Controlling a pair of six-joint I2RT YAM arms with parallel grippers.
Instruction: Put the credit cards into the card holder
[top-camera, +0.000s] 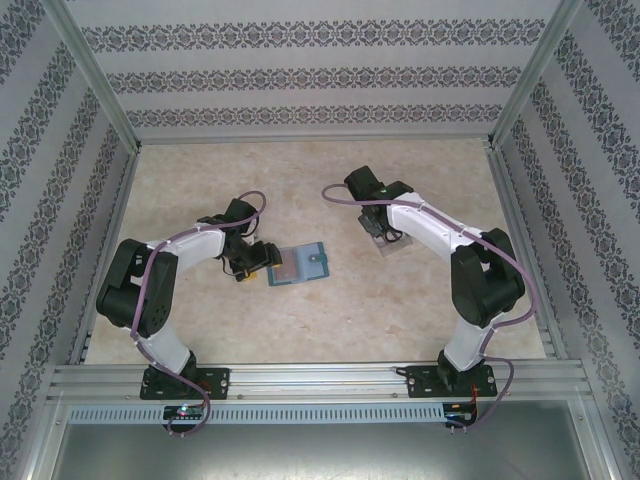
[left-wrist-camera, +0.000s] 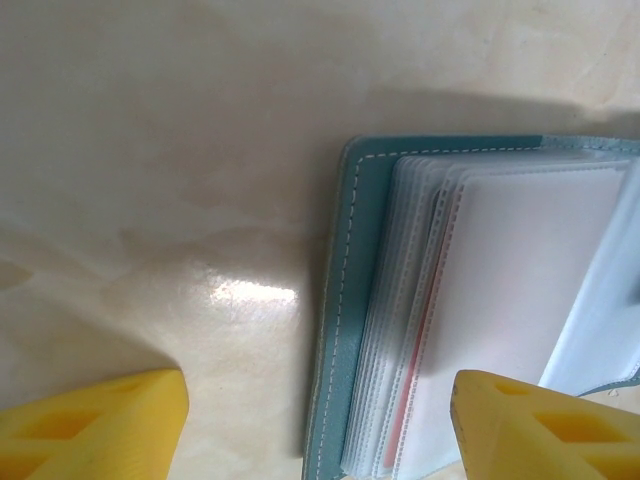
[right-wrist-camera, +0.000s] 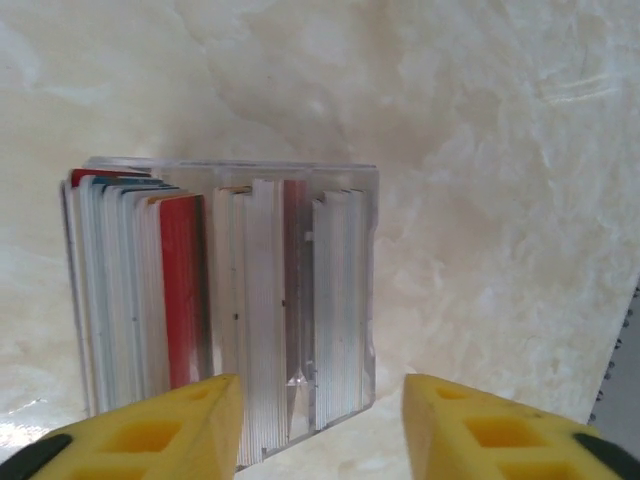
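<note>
Looking down from above, I had my left pincer (top-camera: 248, 263) low over the table (top-camera: 200, 180), just left of the card holder (top-camera: 300, 263). The holder lay opened flat near the middle of the table, teal with a tan patch on its left page. My right pincer (top-camera: 381, 232) hung well apart to the right, over a slotted block (top-camera: 392, 246) that I could barely make out beneath it.

From my left wrist, the yellow fingertips (left-wrist-camera: 95, 425) stood wide and gripped nothing. The card holder (left-wrist-camera: 345, 300) lay on the table with its teal stitched edge between them, nearer the right finger, and its clear sleeves (left-wrist-camera: 520, 270) were stacked on top. A thin red line showed among the sleeves, but I could not tell whether it was a card.

From my right wrist, the fingers (right-wrist-camera: 150, 430) stood moderately apart with nothing clamped, above the near end of the slotted block (right-wrist-camera: 340, 290). The credit cards (right-wrist-camera: 110, 290) stood on edge in its left slots, and a red card (right-wrist-camera: 180, 290) was the clearest of them.
</note>
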